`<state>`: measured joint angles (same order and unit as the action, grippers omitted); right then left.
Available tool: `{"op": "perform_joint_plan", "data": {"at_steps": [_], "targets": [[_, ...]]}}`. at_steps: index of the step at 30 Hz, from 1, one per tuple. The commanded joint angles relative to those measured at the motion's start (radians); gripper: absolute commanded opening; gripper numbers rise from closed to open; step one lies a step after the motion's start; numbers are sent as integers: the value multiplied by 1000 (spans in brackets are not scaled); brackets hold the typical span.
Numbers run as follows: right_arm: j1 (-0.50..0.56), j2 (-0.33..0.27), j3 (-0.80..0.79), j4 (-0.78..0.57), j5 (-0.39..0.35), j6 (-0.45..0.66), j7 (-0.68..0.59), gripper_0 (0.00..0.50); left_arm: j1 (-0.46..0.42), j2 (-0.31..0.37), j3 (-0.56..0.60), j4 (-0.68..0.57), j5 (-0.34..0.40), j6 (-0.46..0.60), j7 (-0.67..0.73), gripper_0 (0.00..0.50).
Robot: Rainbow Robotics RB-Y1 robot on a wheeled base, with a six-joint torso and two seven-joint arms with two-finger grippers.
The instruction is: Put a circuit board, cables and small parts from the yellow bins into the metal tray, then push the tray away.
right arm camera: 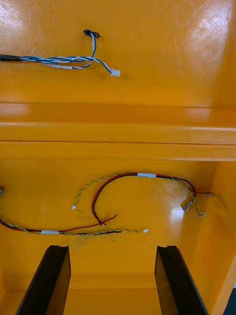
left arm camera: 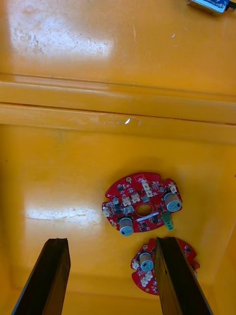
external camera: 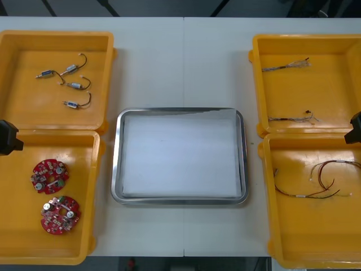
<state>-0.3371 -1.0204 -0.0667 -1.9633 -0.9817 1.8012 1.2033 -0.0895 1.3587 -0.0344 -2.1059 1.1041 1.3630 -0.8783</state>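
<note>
At the middle of the table (external camera: 180, 62) the metal tray (external camera: 115, 169) lies white and bare inside, its long axis running side to side. The front view takes in all four bins around it. The far left bin (external camera: 22, 101) holds four small metal parts (external camera: 76, 85) with thin leads, and the near left bin (external camera: 17, 226) holds two round red circuit boards (external camera: 49, 175), one nearer than the other. Two blue and white cables (external camera: 285, 66) lie stretched side to side in the far right bin (external camera: 327, 107). In the near right bin (external camera: 316, 237), red and yellow cables (external camera: 324, 180) lie in loose curves, mostly crosswise. The left gripper (external camera: 7, 137) sits at the left edge over the wall between the left bins, and the right gripper (external camera: 355, 129) sits likewise at the right edge. The wrist views settle the fingers: both pairs stand wide apart, holding nothing. They also give detail: grey cylinders and white connectors on the boards, one board beyond the left fingertips and the other partly behind a finger, and white tags on the cables past the right fingertips
</note>
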Motion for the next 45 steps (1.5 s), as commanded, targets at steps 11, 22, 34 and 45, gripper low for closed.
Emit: {"op": "perform_joint_plan", "data": {"at_steps": [11, 22, 34, 45], "targets": [[53, 8, -2, -2, 9, 3, -33, 500, 36, 42, -16, -14, 10, -16, -28, 500], [79, -63, -7, -5, 3, -63, 144, 500, 131, 25, -18, -16, -17, -104, -51, 500], [332, -69, -165, -5, -64, -302, 599, 500, 182, -21, -22, -16, -52, -131, -100, 500], [506, -69, -182, -5, -103, -615, 914, 500, 180, -69, -90, 6, -145, -182, -102, 500]]}}
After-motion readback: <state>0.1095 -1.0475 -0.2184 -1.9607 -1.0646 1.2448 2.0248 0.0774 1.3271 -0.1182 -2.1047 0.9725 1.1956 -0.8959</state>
